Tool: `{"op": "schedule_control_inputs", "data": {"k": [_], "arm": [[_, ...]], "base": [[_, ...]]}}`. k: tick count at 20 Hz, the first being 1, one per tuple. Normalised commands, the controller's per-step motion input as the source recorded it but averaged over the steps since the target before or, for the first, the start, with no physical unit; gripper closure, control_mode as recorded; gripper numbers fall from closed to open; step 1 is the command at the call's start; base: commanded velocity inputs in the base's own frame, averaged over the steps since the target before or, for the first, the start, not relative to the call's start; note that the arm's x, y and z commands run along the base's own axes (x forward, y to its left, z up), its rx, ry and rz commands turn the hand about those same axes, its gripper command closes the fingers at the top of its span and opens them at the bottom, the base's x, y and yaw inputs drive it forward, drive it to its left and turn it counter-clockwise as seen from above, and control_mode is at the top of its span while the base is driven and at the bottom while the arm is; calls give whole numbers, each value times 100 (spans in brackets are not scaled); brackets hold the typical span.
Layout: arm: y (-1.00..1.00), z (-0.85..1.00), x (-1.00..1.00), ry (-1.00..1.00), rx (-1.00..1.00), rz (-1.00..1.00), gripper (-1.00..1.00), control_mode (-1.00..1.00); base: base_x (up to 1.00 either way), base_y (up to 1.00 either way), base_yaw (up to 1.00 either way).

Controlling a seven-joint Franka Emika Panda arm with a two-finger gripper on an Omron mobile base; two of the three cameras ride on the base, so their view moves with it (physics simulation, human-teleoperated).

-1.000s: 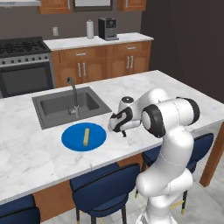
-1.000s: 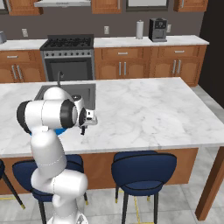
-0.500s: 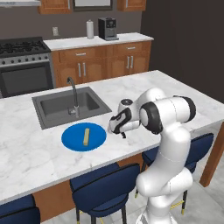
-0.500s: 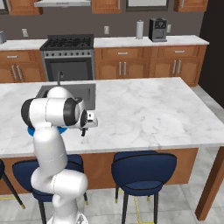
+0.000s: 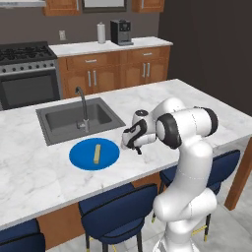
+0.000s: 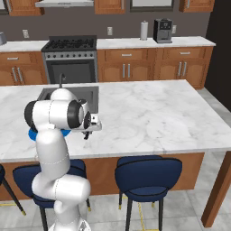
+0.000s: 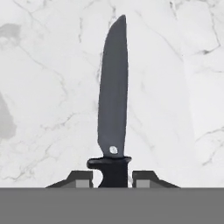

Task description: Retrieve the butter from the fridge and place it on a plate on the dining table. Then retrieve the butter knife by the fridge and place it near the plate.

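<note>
I see my hand (image 7: 112, 177) low over the white grey-veined marble bench (image 5: 44, 172), its two dark fingertips (image 7: 79, 178) flanking the handle of the slim black butter knife (image 7: 113, 109). There is a thin gap between each tip and the handle, so I cannot tell whether they are gripping it or have let go. In the hand view the knife's dark blade runs straight away from the hand across the marble.

From the left base view, the hand (image 5: 134, 142) sits just beside the flat round bright blue plate (image 5: 81, 156), on its right. The small pale yellow-tan butter stick (image 5: 97, 152) lies on that plate. Beyond the plate is the inset grey sink (image 5: 64, 119) with its curved faucet (image 5: 82, 105).

In the right base view, the hand (image 6: 88, 131) hangs near the bench's front edge.
</note>
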Motion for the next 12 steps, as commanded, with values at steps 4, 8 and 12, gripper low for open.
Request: {"op": "schedule_control_inputs", "data": {"k": [4, 8, 12], "arm": [[0, -11, 9, 3, 0, 0, -100, -100], [0, -3, 4, 1, 0, 0, -100, -100], [0, 0, 0, 4, 0, 0, -100, -100]], "base": [[0, 0, 0], [0, 0, 0], [0, 0, 0]]}}
